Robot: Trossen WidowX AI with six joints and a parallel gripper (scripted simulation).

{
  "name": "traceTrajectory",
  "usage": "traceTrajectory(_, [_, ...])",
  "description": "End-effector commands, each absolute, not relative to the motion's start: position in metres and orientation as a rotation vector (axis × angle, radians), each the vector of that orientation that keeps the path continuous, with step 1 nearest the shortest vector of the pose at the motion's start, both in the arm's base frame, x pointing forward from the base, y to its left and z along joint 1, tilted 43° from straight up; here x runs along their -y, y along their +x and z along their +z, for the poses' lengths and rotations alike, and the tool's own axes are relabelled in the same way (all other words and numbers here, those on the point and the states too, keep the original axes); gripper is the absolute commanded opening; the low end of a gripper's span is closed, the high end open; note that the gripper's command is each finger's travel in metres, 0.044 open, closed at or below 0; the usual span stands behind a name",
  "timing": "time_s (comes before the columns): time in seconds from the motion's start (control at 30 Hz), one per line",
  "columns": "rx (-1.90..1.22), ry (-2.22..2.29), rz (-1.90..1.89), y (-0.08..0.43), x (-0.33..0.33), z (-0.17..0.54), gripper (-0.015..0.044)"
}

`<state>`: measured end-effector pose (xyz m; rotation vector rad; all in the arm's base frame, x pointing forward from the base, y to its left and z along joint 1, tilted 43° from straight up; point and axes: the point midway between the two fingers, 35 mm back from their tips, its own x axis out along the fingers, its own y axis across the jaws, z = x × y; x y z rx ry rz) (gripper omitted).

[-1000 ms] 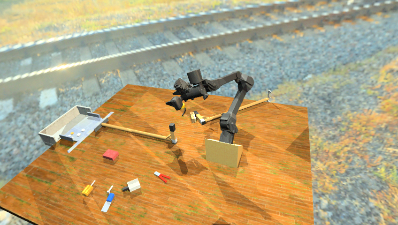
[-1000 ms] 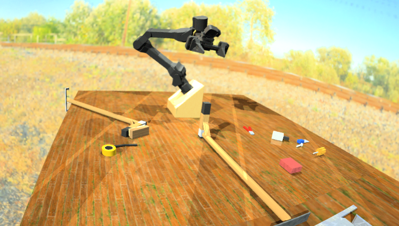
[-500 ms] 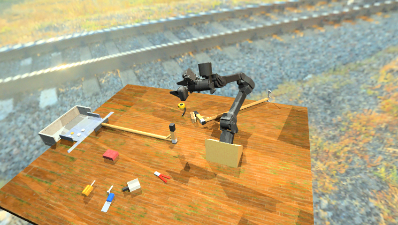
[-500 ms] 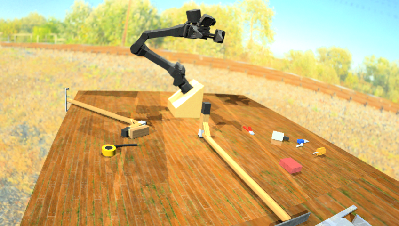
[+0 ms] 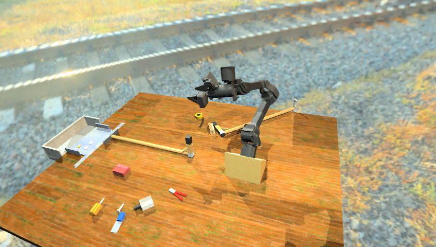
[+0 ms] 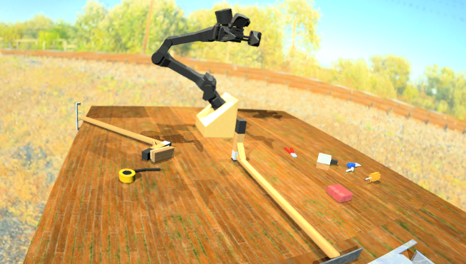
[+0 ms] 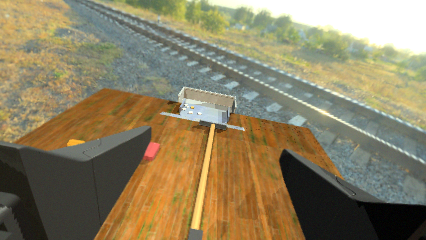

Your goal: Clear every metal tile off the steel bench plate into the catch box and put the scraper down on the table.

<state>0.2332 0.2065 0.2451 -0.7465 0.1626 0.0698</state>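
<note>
My gripper (image 5: 192,93) (image 6: 242,38) (image 7: 217,144) is open and empty, raised high above the table and facing the catch box. The long scraper (image 5: 146,143) (image 6: 287,207) (image 7: 204,180) lies on the table. Its black-topped grip (image 5: 188,140) (image 6: 240,126) stands upright at the near end, below the gripper; its dark blade (image 6: 346,256) (image 7: 213,124) is at the steel plate's near edge. Several small tiles, white ones and a yellowish one (image 5: 78,146), lie toward the far part of the steel plate (image 5: 99,137) (image 7: 215,117). The catch box (image 5: 53,153) (image 7: 207,96) adjoins its far end; its floor is partly hidden.
A second long-handled tool (image 5: 272,116) (image 6: 114,130) lies beside the arm, with a wooden block (image 5: 211,128) (image 6: 162,154) and yellow tape roll (image 5: 198,116) (image 6: 126,175) nearby. A red block (image 5: 121,170) (image 6: 339,192) (image 7: 152,151), pliers (image 5: 176,194) and several small tools lie across the scraper from them.
</note>
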Motion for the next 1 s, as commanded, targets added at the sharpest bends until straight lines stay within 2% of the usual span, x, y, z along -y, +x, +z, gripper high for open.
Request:
traceTrajectory(0.0, [-0.162, -0.745, 0.065, 0.233, -0.206, 0.246, 0.0440])
traceTrajectory(0.63, [-0.164, -0.746, 0.064, 0.234, -0.206, 0.246, 0.0440])
traceTrajectory(0.97, [-0.252, -0.776, 0.012, 0.258, -0.188, 0.217, 0.0440])
